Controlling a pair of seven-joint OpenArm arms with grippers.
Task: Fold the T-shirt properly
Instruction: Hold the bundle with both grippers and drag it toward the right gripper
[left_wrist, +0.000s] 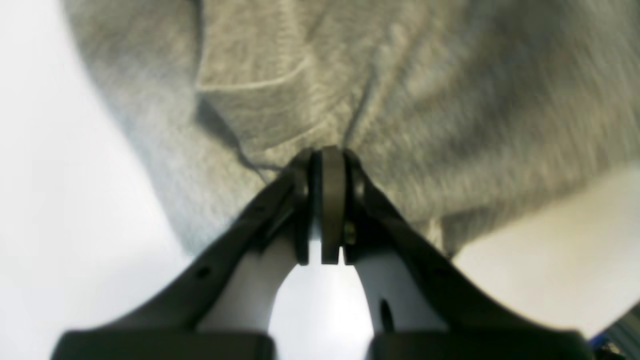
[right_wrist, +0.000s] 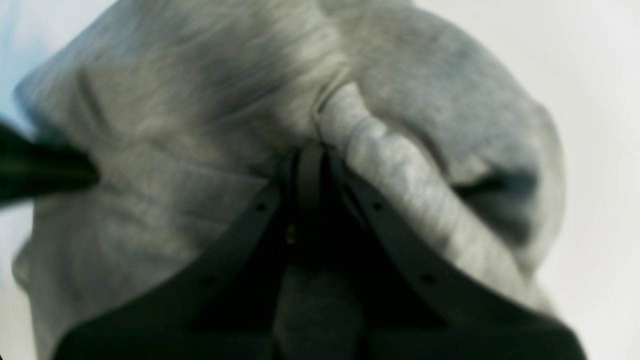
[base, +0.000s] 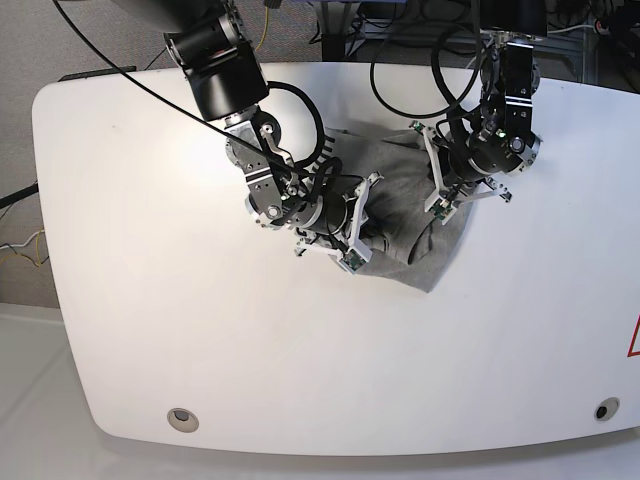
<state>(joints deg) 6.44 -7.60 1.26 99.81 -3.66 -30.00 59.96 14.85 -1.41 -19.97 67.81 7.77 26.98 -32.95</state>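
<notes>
The T-shirt (base: 400, 200), heather-grey, lies bunched up on the white table (base: 150, 300), toward the far side of it and between the two arms. In the base view it forms a rumpled heap with one pointed flap (base: 432, 262) hanging toward the near edge. No lettering or tag can be seen in any view.

The right arm (base: 225, 75) reaches in from that view's left and the left arm (base: 510, 90) from its right; black cables (base: 400, 70) loop above them both.

The right gripper (right_wrist: 310, 155) has its jaws pressed together on the cloth. In the right wrist view a thick roll of fabric (right_wrist: 380, 155) wells up just past the fingertips and drapes over one finger, with more grey cloth under the jaws.

The left gripper (left_wrist: 327, 160) is likewise closed tight, its pads meeting with only a thin line between them. Its tips sit at the edge of the shirt, where creases in the cloth run in toward them, so it appears to pinch a fold of the T-shirt. A stitched hem line (left_wrist: 250, 86) crosses the fabric beyond it. Both wrist views are blurred.
</notes>
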